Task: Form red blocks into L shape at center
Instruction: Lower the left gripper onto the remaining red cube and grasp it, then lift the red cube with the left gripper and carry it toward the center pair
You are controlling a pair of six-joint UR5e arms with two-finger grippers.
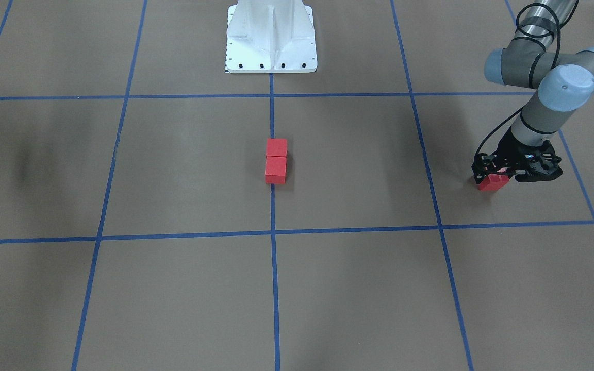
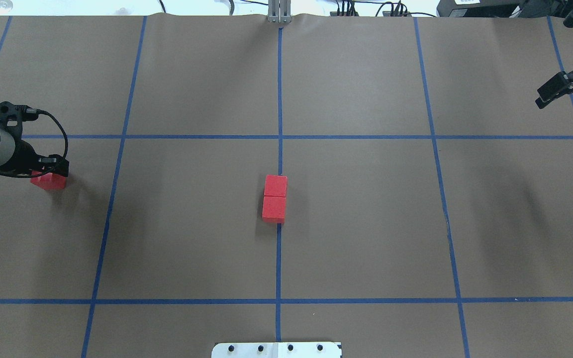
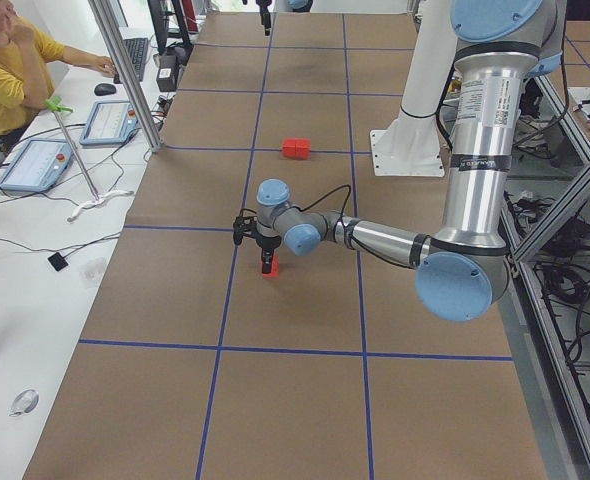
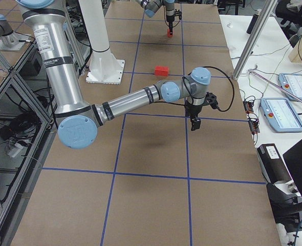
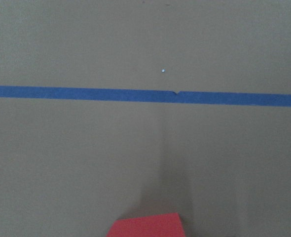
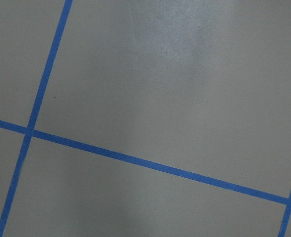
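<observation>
Two red blocks lie touching end to end on the long blue tape line at the center; they also show in the front view. The third red block is at the far left of the table, between the fingers of my left gripper, which is still open and closing on it, low at the surface. The left wrist view shows this block's top at its bottom edge. My right gripper hangs empty and looks open over the far right of the table, away from all the blocks.
The robot's white base plate stands at the table's near edge behind the center. Blue tape lines divide the brown surface into squares. An operator's desk with tablets runs along the far side.
</observation>
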